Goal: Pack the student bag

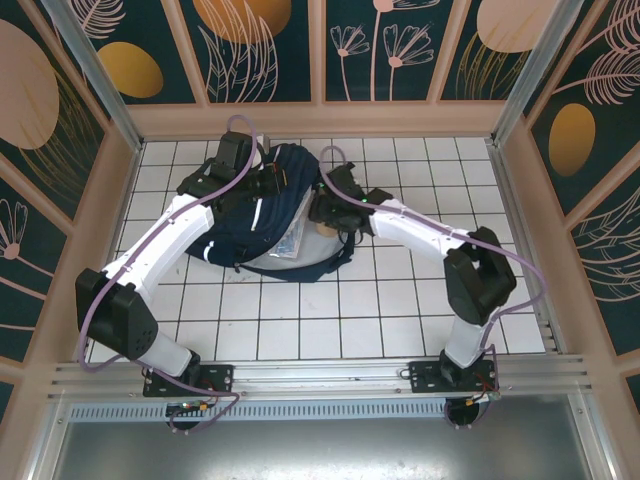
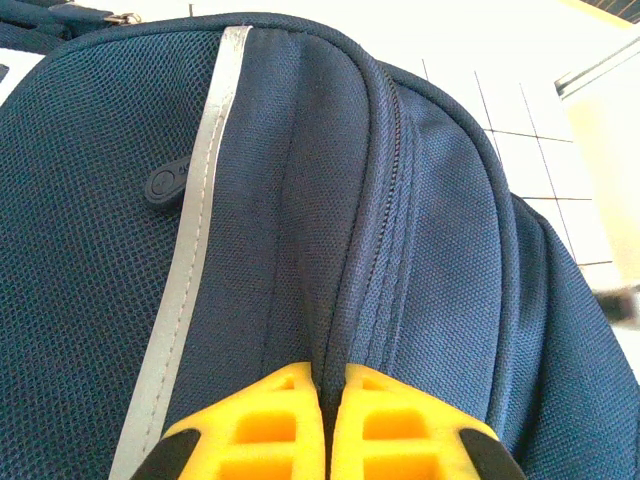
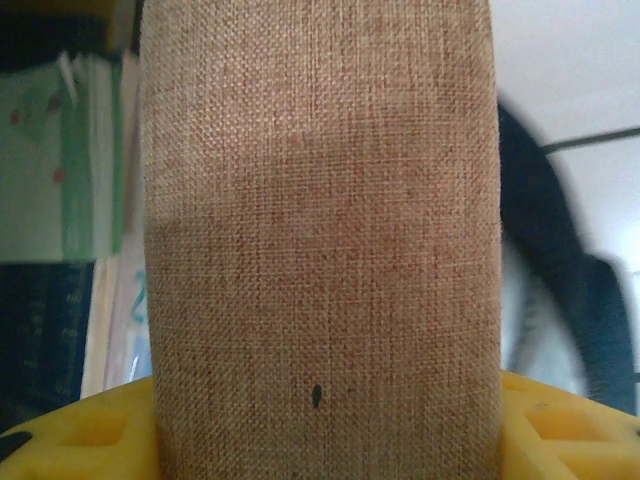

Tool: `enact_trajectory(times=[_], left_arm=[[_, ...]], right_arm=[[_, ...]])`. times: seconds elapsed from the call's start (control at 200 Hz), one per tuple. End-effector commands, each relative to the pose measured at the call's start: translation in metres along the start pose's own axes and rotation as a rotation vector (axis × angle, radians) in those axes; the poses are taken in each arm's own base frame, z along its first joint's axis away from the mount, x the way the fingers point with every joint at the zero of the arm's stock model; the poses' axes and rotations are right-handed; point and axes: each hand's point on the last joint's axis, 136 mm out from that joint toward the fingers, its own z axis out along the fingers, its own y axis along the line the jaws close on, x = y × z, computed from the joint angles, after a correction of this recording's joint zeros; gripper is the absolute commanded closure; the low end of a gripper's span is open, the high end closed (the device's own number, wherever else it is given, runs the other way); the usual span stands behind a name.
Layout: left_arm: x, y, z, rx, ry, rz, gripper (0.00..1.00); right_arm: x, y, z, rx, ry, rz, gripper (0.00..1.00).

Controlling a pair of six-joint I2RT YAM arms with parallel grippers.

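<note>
White-tiled table [image 1: 400,310] w/ navy student bag [image 1: 235,240] lying on it, twd far-center.

no legible text (rubber tab [image 2: 165,183] on the student bag [image 2: 90,220]: mark too small).

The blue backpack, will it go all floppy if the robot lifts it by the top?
Probably floppy: the backpack is soft woven cloth sagging flat on the table. It likely won't slip, since its rough weave bunches in the shut left claw. It shouldn't roll, lying wide and low.
</note>
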Motion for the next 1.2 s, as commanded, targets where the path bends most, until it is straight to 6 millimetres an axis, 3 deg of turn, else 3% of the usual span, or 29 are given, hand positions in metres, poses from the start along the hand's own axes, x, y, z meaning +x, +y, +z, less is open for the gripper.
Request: enact_trajectory(times=[0.0,0.16,0.28,0.34,0.415,0.54,0.63,0.941,1.166,1.196], left_arm=[[-0.027,-0.021,-0.025,0.079,-0.115,-0.009,1.00],[-0.026,-0.021,-0.027,0.089,-0.117,-0.017,1.00],[-0.024,-0.021,-0.026,0.094,-0.112,-0.021,1.00],[-0.023,-0.021,-0.025,0.095,-0.109,-0.024,1.00],[-0.022,-0.021,-0.024,0.097,-0.107,-0.028,1.00],[-0.020,-0.020,-0.022,0.096,-0.102,-0.033,1.00],[-0.018,-0.021,-0.017,0.109,-0.094,-0.045,1.00],[-0.018,-0.034,0.017,0.202,-0.055,-0.160,1.00],[-0.028,-0.063,0.047,0.224,-0.063,-0.171,1.00],[-0.023,-0.063,0.062,0.206,-0.044,-0.172,1.00]], right_arm=[[0.021,0.005,0.021,0.020,0.058,0.063,0.51],[0.049,-0.003,0.043,0.068,0.104,0.090,0.50],[0.055,-0.007,0.056,0.083,0.119,0.078,0.48],[0.055,-0.007,0.060,0.091,0.118,0.057,0.41],[0.051,-0.006,0.058,0.096,0.109,0.036,0.25],[0.041,-0.005,0.042,0.092,0.068,0.024,0.12],[0.033,-0.011,0.027,0.104,0.029,0.019,0.10],[0.010,-0.084,-0.029,0.161,-0.102,0.169,0.08],[-0.004,-0.116,-0.054,0.168,-0.154,0.228,0.09],[-0.007,-0.116,-0.058,0.162,-0.163,0.225,0.09]])
